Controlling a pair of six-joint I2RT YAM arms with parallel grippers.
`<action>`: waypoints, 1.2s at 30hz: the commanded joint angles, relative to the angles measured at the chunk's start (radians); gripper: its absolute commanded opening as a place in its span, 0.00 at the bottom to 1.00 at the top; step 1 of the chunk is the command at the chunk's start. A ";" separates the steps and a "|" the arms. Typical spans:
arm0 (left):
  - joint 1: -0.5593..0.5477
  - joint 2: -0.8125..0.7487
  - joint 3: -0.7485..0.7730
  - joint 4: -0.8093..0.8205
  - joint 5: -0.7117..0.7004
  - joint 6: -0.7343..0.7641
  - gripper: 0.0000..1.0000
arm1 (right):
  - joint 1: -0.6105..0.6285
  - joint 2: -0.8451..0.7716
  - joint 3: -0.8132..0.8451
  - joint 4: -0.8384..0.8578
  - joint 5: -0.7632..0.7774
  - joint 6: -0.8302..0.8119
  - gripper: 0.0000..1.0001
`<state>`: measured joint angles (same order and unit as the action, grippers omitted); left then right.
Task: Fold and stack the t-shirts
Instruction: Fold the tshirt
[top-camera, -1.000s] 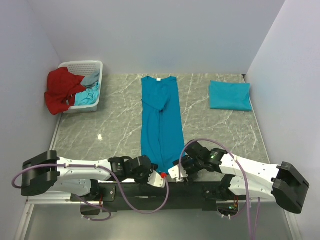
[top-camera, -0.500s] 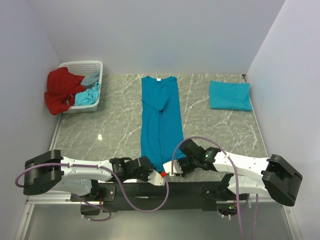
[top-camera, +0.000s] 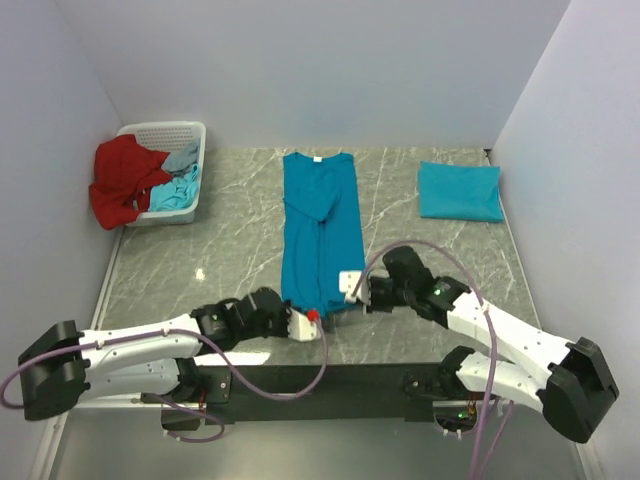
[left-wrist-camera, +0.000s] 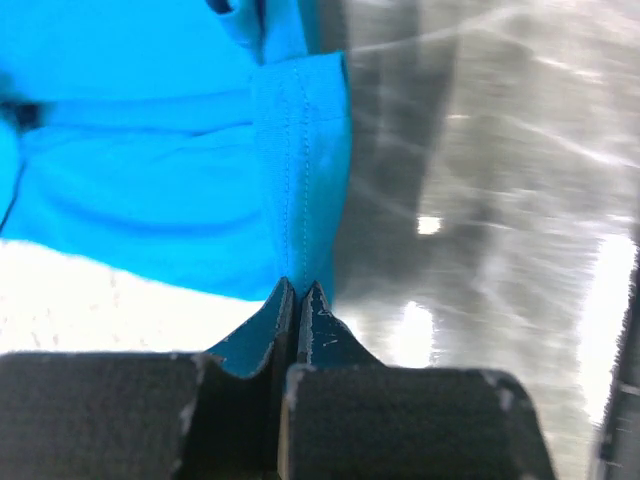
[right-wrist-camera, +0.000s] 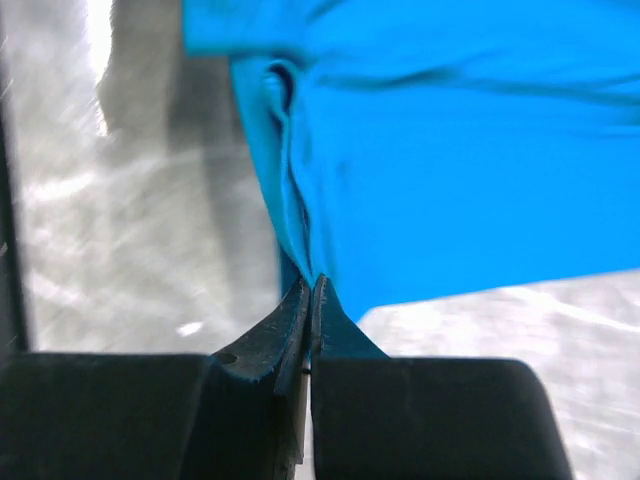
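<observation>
Jaws fully closed: left gripper (left-wrist-camera: 297, 295) and right gripper (right-wrist-camera: 310, 290) each pinch the near hem of the lengthwise-folded t-shirt (top-camera: 320, 230).

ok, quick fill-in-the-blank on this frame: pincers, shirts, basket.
1. The left pincer and right pincer are both ____ on the near hem of the long t-shirt.
2. The folded t-shirt lies on the table, in its far ____ corner.
3. The garment draped over the rim of the basket is ____.

Missing words: shut; right; red.
</observation>
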<state>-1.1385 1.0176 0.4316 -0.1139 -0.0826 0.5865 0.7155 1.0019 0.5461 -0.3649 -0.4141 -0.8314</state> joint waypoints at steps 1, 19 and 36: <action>0.139 -0.014 0.079 0.036 0.082 0.036 0.00 | -0.060 0.026 0.133 0.011 -0.006 0.075 0.00; 0.629 0.631 0.651 0.148 0.310 0.162 0.00 | -0.330 0.697 0.814 0.005 0.072 0.170 0.00; 0.714 0.886 0.877 0.138 0.386 0.154 0.00 | -0.356 0.949 1.051 -0.002 0.097 0.236 0.00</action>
<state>-0.4328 1.8893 1.2552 0.0139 0.2634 0.7387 0.3683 1.9427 1.5349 -0.3702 -0.3271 -0.6178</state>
